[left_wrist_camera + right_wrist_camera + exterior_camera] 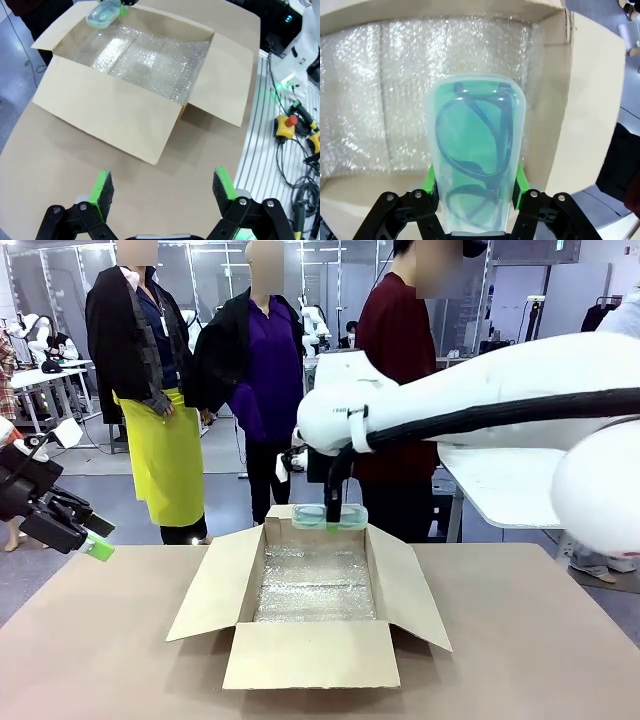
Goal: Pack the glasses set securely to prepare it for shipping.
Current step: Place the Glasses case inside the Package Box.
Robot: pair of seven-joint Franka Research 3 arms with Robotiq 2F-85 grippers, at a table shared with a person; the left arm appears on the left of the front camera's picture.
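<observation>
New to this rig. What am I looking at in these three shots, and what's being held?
Two white robot arms work at a brown table. The front picture looks across it from between the arms; the other two come from cameras on each wrist. On the table stands an open cardboard box lined with bubble wrap. The right gripper holds a mint-green glasses case at the box's far edge. The left gripper is open and empty, off to the side.

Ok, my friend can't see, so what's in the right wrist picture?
The right gripper holds a see-through green case with dark glasses inside. Behind it is an open cardboard box lined with shiny bubble wrap.
</observation>
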